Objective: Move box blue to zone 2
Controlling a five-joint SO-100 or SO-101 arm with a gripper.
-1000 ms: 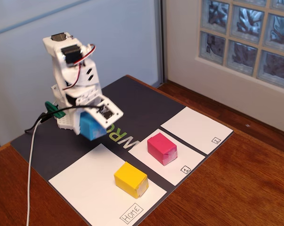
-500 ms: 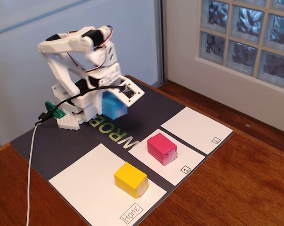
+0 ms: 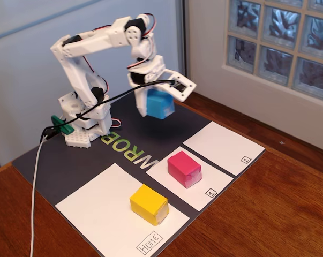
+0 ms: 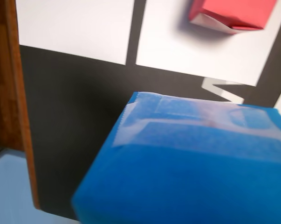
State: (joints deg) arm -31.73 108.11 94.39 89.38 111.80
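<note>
The blue box (image 4: 191, 163) fills the lower right of the frame, blurred, its glossy taped end facing up. Beneath it lies a dark mat (image 4: 70, 121). Two white sheets (image 4: 75, 25) span the top, a pink block (image 4: 231, 14) on the right one. A wooden edge (image 4: 5, 79) runs down the left.

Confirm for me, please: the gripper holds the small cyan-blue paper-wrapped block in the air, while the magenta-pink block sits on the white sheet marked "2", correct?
Not quite. The fixed view shows the magenta-pink block sitting on the white sheet marked "1"; the white sheet marked "2" is bare. The rest holds: the gripper holds the small cyan-blue paper-wrapped block in the air.
</note>
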